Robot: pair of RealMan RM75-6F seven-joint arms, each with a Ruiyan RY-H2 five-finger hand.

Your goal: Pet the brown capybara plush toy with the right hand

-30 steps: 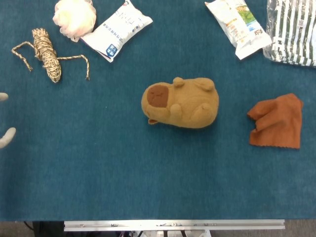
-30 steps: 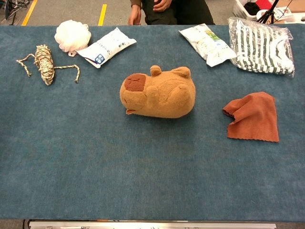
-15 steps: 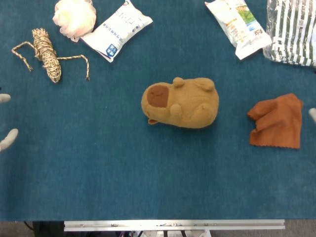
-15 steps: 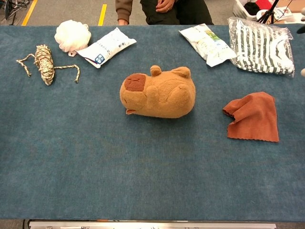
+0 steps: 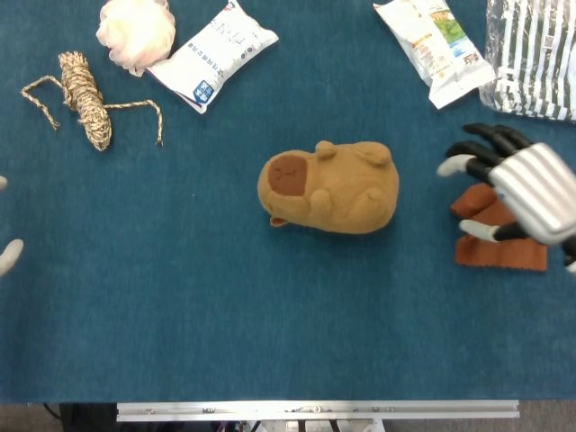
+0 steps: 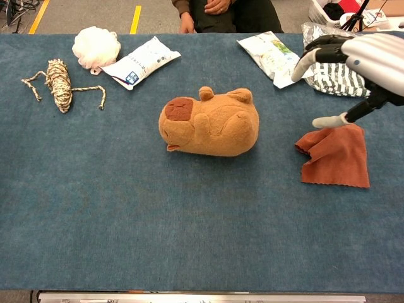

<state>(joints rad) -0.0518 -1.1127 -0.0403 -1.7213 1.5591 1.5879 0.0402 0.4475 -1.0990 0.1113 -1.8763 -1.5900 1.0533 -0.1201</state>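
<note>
The brown capybara plush [image 5: 329, 187] [image 6: 210, 123] lies on its side in the middle of the blue table, dark snout pointing left. My right hand [image 5: 519, 189] [image 6: 356, 63] hovers to the plush's right, above the rust-orange cloth [image 5: 504, 250] [image 6: 338, 158], with fingers spread and nothing in it. It is apart from the plush. Only the pale fingertips [image 5: 9, 254] of my left hand show at the left edge of the head view; the chest view does not show it.
A straw rope bundle [image 5: 84, 97], a white bath pouf [image 5: 135, 32] and a white packet [image 5: 212, 56] lie at the back left. A snack bag [image 5: 435, 47] and a bagged striped garment [image 5: 533, 56] lie at the back right. A person sits behind the table [image 6: 218, 12].
My right hand has come in from the right edge and now hangs over the orange cloth. The left fingertips have slipped slightly further out of view. The plush has not moved.
</note>
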